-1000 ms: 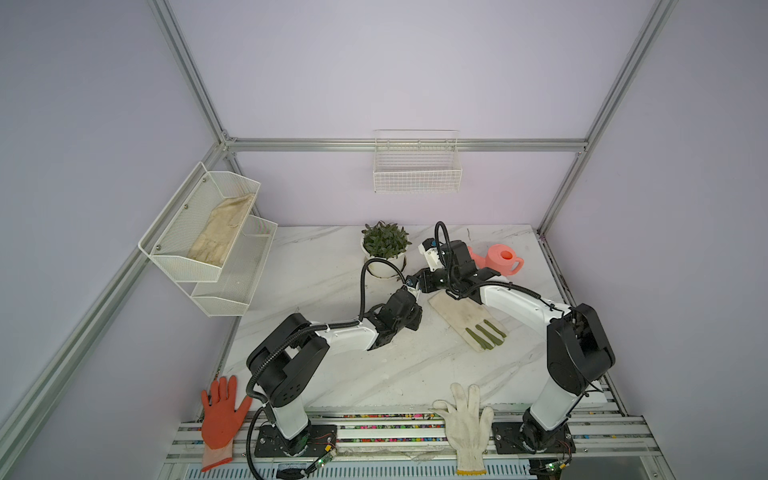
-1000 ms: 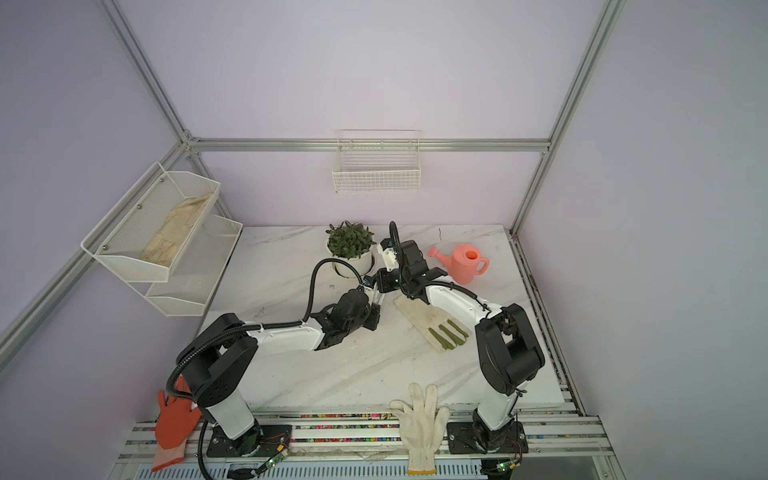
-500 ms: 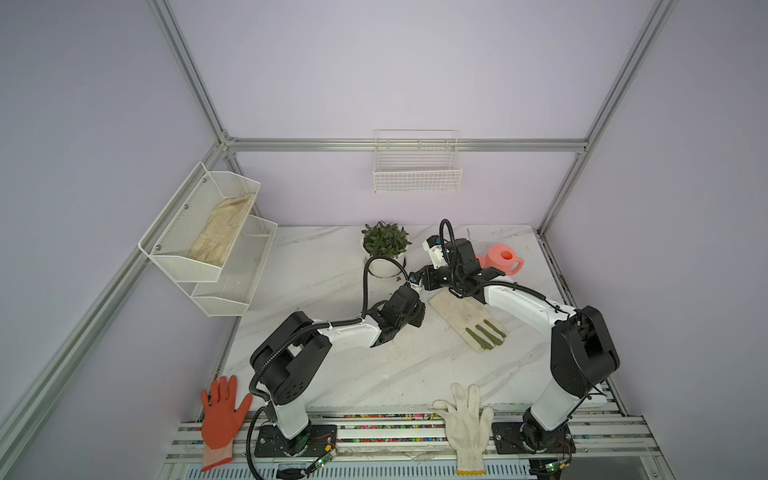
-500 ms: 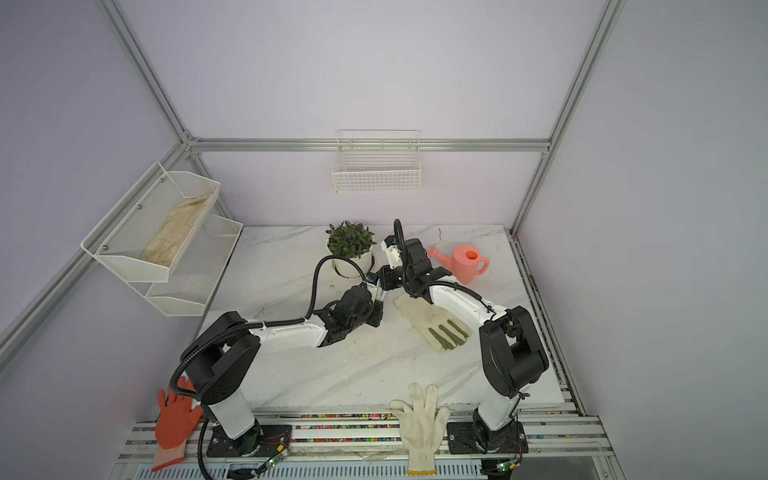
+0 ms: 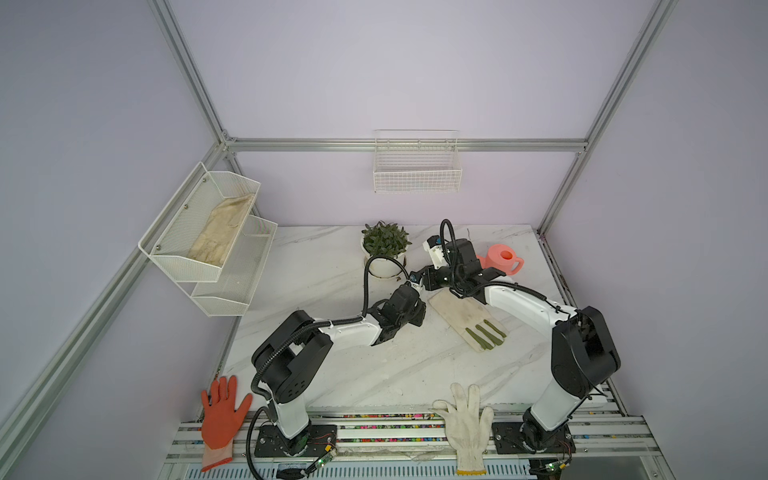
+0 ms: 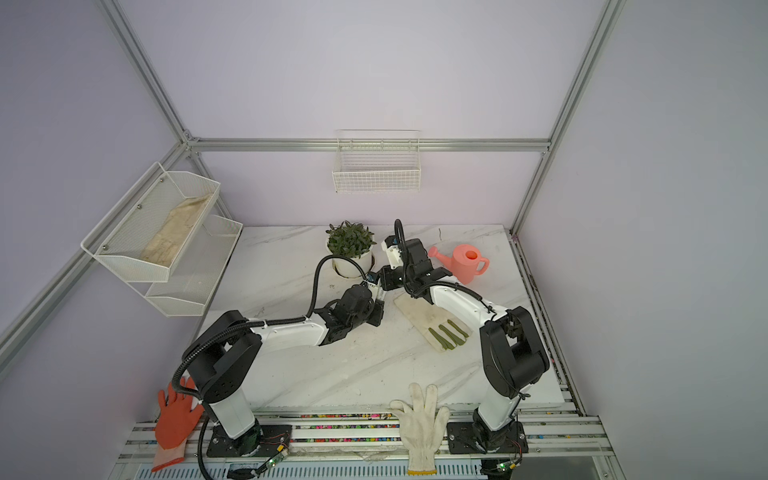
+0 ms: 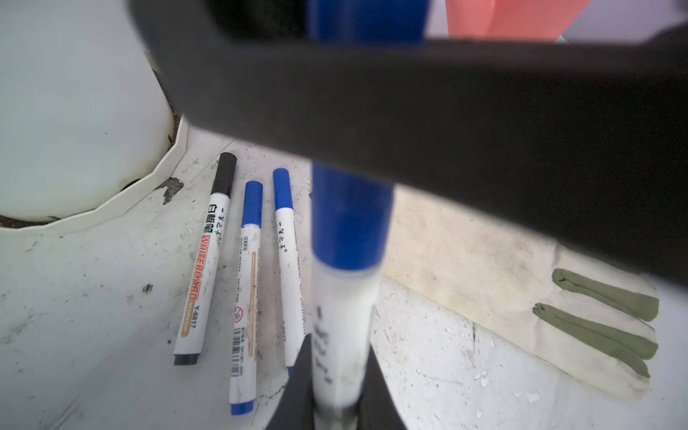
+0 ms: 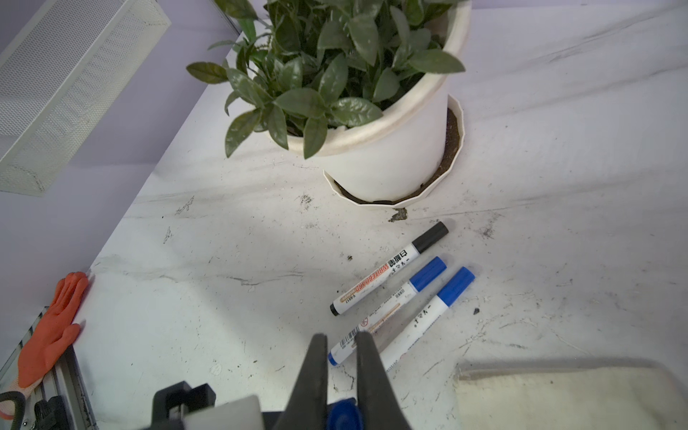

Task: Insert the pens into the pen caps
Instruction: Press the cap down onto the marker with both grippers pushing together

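Note:
My left gripper (image 7: 338,344) is shut on the white barrel of a pen (image 7: 340,316), which stands lifted above the table. A blue pen cap (image 7: 352,219) sits on this pen's front end. My right gripper (image 8: 341,337) is shut on that blue cap (image 8: 342,415), and one of its black fingers (image 7: 446,123) crosses the cap. In both top views the two grippers (image 5: 415,283) (image 6: 377,287) meet in front of the plant pot. Three capped pens lie side by side on the table below: one with a black cap (image 8: 389,273) and two with blue caps (image 8: 387,311) (image 8: 428,316).
A white plant pot (image 5: 384,253) stands just behind the lying pens. A cream work glove (image 5: 467,320) lies to their right, and a pink watering can (image 5: 500,257) stands at the back right. An orange glove (image 5: 222,411) and a white glove (image 5: 467,419) hang over the front rail. A wire shelf (image 5: 208,237) is mounted on the left.
Both wrists have shifted slightly toward the back of the table while staying joined at the pen and cap. Neither grip has changed.

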{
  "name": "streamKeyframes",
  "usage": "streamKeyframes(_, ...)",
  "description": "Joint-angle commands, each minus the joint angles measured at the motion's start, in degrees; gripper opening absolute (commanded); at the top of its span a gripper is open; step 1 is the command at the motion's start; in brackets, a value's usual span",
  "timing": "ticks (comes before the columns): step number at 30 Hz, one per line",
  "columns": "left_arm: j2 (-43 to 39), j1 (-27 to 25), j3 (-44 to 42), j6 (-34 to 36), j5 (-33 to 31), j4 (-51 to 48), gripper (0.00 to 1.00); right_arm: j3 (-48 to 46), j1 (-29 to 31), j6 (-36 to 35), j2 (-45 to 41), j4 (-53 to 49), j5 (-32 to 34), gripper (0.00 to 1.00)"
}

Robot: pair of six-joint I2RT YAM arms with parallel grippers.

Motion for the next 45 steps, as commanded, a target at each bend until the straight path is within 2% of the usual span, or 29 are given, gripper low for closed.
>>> streamKeyframes(1,-3.89,8.60,14.01,-7.46,-13.34,20.23,0.00,-5.52,1.09,-2.65,1.57,-24.61,2.17,0.00)
streamKeyframes(12,-4.09,11.52,15.36,-6.32,-12.37,21.51,0.00,-4.44,1.60,-4.47,2.45,-29.66,9.45,0.00)
streamKeyframes(16,-3.41,11.79,16.37,-6.23,-11.85,20.98,0.00,-4.65,1.85,-4.77,2.18,-29.90,9.22,0.00)
streamKeyframes(22,-2.60,11.63,17.70,-6.49,-10.81,19.92,0.00,-5.22,1.73,-4.30,0.38,-26.12,0.64,0.00)
streamKeyframes(28,-2.68,12.01,18.14,-5.52,-11.38,20.23,0.00,-5.64,1.75,-4.31,2.18,-27.52,2.76,0.00)
streamKeyframes(34,-3.03,14.03,17.44,-7.68,-9.54,23.99,0.00,-6.45,-0.04,-2.91,0.80,-26.29,0.05,0.00)
streamKeyframes(39,-4.13,14.64,15.71,-8.51,-8.52,25.98,0.00,-8.19,-5.91,0.13,-2.06,-21.89,-8.22,0.00)
streamKeyframes(45,-4.44,13.92,14.71,-6.58,-6.72,22.90,0.00,-7.92,-6.06,0.45,-2.09,-21.98,-9.10,0.00)
